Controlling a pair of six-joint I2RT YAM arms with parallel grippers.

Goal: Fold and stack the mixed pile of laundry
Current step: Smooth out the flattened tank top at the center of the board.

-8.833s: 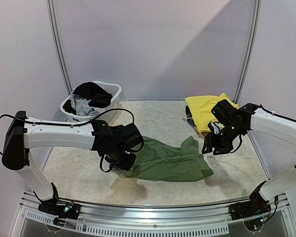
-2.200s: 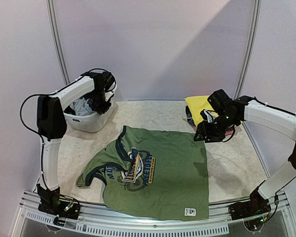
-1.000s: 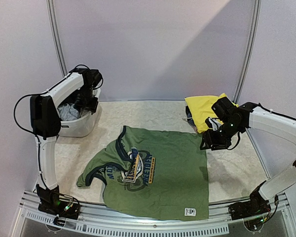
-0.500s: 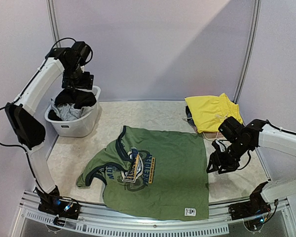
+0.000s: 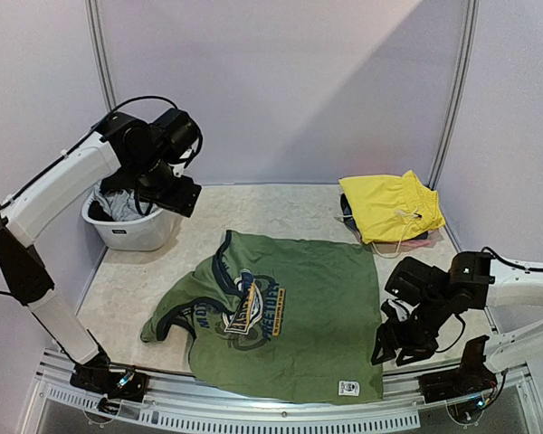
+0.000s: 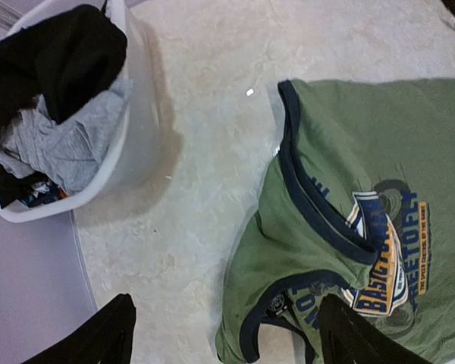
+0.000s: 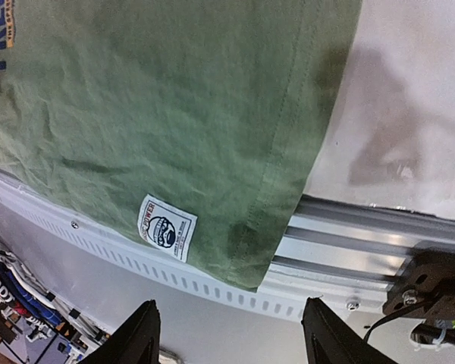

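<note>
Showing yellow garment point(image 5: 389, 206) overhead only.

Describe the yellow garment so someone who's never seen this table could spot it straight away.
Start at the far right corner of the table, beyond the olive-green T-shirt spread flat in the middle. A folded garment lies there. It is the only bright yellow thing, with a white drawstring trailing off it.

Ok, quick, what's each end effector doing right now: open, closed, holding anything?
Left end effector: open, holding nothing.
Right end effector: open, holding nothing, over the olive-green T-shirt hem.
</note>
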